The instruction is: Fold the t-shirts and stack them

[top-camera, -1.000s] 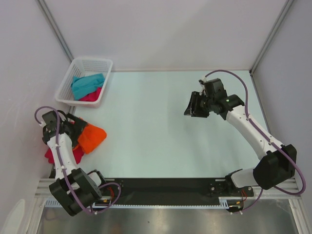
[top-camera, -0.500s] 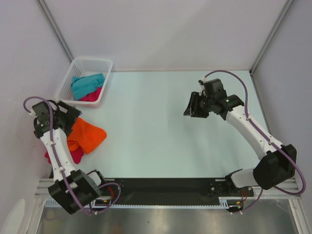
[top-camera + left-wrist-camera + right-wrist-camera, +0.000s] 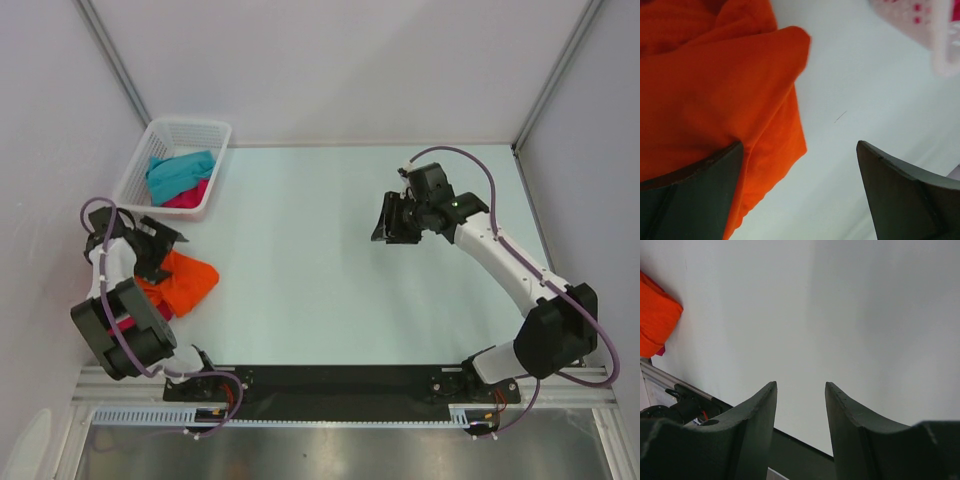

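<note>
On the pale table (image 3: 330, 260) the orange t-shirt (image 3: 188, 280) lies free: left gripper (image 3: 799, 150) wide open, empty; right gripper (image 3: 801, 390) part open, empty.

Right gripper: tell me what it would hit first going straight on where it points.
Likely just the bare pale table: nothing lies ahead of the open right gripper. The bright orange cloth t-shirt sits far off to the side; depth is unclear.

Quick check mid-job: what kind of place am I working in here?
Probably a lab robot cell, not a home: plain white panels on metal frame posts enclose a pale table, and the left arm and right arm are mounted on a black rail at its near edge.
</note>
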Robot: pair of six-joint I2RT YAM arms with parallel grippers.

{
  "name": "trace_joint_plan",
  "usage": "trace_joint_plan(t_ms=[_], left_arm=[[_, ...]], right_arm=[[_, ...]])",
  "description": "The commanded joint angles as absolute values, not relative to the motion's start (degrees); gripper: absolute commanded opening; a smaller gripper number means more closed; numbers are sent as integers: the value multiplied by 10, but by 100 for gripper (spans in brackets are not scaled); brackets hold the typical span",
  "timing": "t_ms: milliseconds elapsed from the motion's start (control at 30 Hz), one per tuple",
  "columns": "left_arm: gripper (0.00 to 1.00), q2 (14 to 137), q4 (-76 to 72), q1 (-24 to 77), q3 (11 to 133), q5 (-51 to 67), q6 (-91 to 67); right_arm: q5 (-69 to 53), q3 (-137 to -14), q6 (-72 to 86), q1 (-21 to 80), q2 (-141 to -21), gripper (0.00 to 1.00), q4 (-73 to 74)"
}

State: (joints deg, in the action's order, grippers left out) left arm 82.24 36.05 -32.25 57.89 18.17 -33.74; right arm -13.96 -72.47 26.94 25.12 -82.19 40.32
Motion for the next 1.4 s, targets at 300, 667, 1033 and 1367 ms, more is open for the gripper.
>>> trace_joint_plan(t_ms=[300,667,1033,1367], left_arm=[[100,682,371,-371,460,120,-363],[100,644,390,-391,526,162,-318],[99,577,451,-385,577,120,-250],[100,551,462,-383,569,88,-260]], right_arm=[[-138,-736,270,255,-814,49,391],[-212,-722,290,265,-859,52,303],[-419,-879,417,419,-1150,56,71],[-510,-963,614,496,-1342,57,-199]])
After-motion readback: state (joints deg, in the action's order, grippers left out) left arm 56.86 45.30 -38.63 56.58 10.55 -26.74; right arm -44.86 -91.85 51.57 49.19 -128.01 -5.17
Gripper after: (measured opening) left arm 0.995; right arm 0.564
